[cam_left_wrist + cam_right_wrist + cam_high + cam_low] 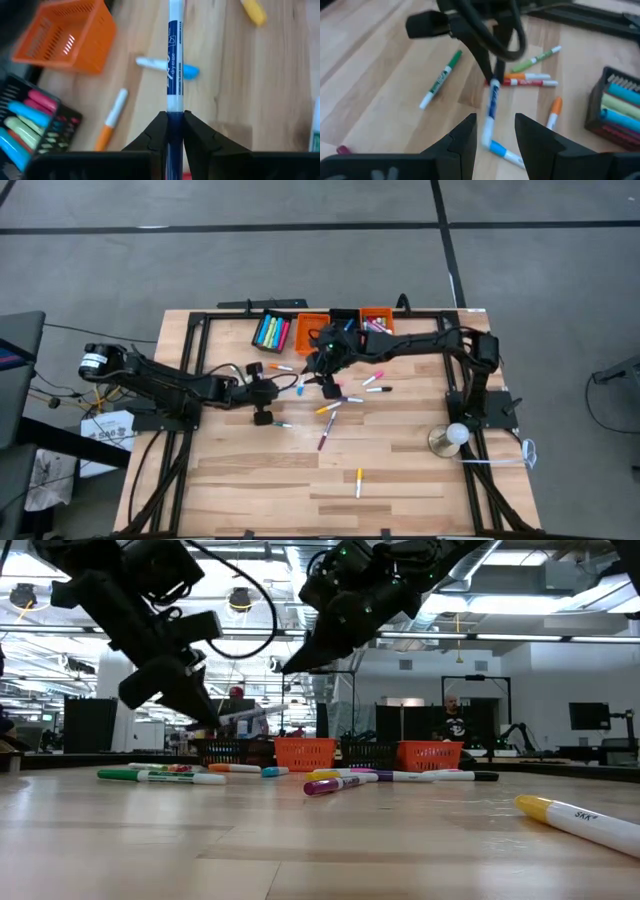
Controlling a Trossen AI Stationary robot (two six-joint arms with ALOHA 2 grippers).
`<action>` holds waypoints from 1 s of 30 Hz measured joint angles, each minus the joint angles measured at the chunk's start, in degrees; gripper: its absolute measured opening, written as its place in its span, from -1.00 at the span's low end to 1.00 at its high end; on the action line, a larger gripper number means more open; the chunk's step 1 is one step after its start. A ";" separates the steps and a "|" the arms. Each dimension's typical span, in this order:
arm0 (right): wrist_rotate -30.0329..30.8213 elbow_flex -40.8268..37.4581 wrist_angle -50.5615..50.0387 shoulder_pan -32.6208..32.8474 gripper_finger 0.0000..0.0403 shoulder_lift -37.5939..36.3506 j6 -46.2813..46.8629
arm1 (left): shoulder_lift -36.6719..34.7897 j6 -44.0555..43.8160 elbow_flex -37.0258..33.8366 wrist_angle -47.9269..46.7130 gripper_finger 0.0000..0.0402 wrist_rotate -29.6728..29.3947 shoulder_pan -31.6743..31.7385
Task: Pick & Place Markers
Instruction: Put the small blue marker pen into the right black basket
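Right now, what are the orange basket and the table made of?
The orange basket looks like glossy moulded plastic: its walls are a fine see-through grid. The table looks like wood with a smooth finish: pale planks with grain and seams show.

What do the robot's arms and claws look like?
Both arms are black and jointed, with black cables looping along them. The left gripper has two dark wedge-shaped fingers, and so does the right gripper. A small green light glows on the right arm.
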 joint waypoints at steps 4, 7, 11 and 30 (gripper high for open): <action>0.00 0.00 0.10 1.09 -0.39 0.00 -0.45 | -0.04 1.26 0.00 2.91 -0.74 -1.70 -0.75; 0.01 0.00 -0.04 1.14 -0.39 0.00 -0.44 | -0.04 1.58 0.01 5.14 -0.74 -1.83 -1.09; 0.16 0.00 -0.60 0.88 -0.39 0.00 -0.44 | -0.04 3.02 0.02 8.03 -0.77 -3.14 -1.55; 1.64 0.00 -1.67 0.51 -0.39 0.00 -0.40 | -0.09 3.27 0.04 12.56 -0.74 -3.21 -1.57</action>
